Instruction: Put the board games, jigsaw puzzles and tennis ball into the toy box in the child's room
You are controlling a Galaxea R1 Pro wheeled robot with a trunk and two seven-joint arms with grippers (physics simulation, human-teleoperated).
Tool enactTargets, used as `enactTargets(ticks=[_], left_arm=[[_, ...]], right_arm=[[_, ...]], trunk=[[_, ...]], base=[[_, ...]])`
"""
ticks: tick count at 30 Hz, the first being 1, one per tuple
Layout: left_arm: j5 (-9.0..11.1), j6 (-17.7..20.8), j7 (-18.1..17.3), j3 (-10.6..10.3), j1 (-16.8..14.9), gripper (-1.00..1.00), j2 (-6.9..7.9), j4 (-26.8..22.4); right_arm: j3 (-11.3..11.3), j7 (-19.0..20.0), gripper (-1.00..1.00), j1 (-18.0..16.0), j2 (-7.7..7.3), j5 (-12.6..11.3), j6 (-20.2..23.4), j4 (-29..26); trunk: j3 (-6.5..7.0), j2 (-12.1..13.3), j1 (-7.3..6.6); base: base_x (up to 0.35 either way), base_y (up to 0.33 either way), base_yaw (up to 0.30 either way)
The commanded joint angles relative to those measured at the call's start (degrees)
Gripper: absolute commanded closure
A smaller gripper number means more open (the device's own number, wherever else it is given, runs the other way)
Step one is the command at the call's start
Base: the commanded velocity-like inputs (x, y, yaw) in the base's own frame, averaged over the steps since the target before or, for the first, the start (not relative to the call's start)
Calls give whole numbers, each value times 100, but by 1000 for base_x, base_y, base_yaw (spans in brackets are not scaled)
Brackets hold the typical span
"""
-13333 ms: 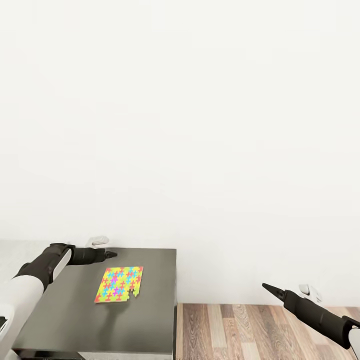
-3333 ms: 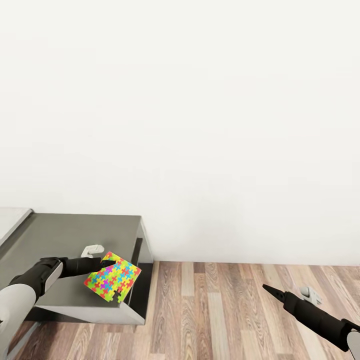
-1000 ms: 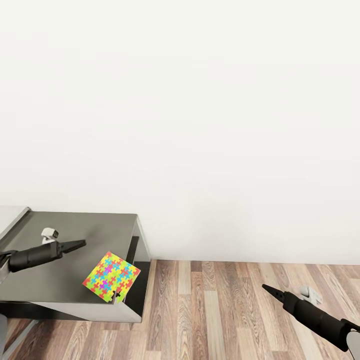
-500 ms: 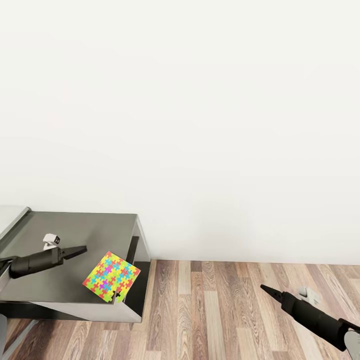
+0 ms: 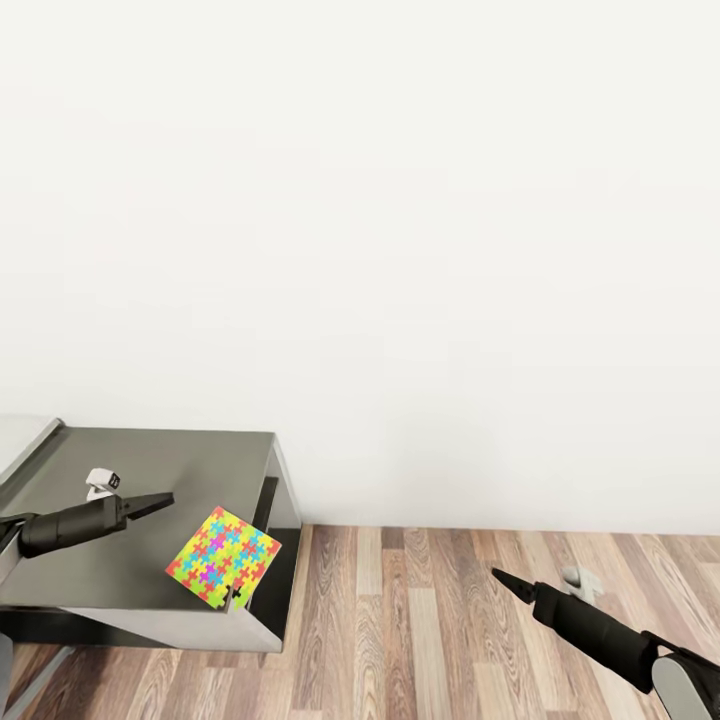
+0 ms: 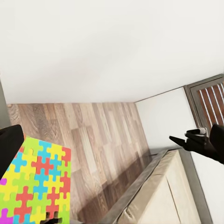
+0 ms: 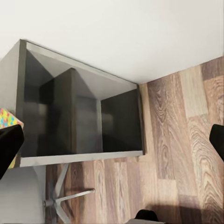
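Observation:
A bright multicoloured jigsaw puzzle (image 5: 222,556) lies at the near right corner of the grey table (image 5: 150,460), and its edge hangs over the table's rim. In the left wrist view the puzzle (image 6: 35,182) sits close beneath the fingers. My left gripper (image 5: 152,501) hovers open over the table, a short way left of the puzzle and apart from it. Over the wooden floor on the right, my right gripper (image 5: 505,581) is open and holds nothing, its fingers (image 7: 9,144) standing wide apart.
The table (image 7: 79,116) has open compartments under its top, and a star-shaped chair base (image 7: 65,200) stands beside it. A white wall runs behind everything. Wooden floor (image 5: 450,620) stretches to the right of the table. A beige frame (image 6: 158,196) appears in the left wrist view.
My left gripper has let go of the puzzle and drawn back to the left; it has since held still. The right arm has swung left and forward over the floor.

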Motion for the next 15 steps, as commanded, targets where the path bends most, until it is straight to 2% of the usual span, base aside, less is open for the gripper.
enactTargets(ticks=[1,6,15], left_arm=[[-8,59,-23,5,-4,-100,0,0],[-8,47,-23,5,-4,-100,0,0],[-8,14,-23,5,1,-100,0,0]], right_arm=[[-7,39,-100,-3,0,-16,38,-3],[-6,190,-100,7,0,-20,23,-3],[-27,233,-100,44,0,-25,13,-3]], trunk=[[0,-10,3],[47,-10,3],[133,-10,3]], base=[[0,0,0],[0,0,0],[0,23,0]])
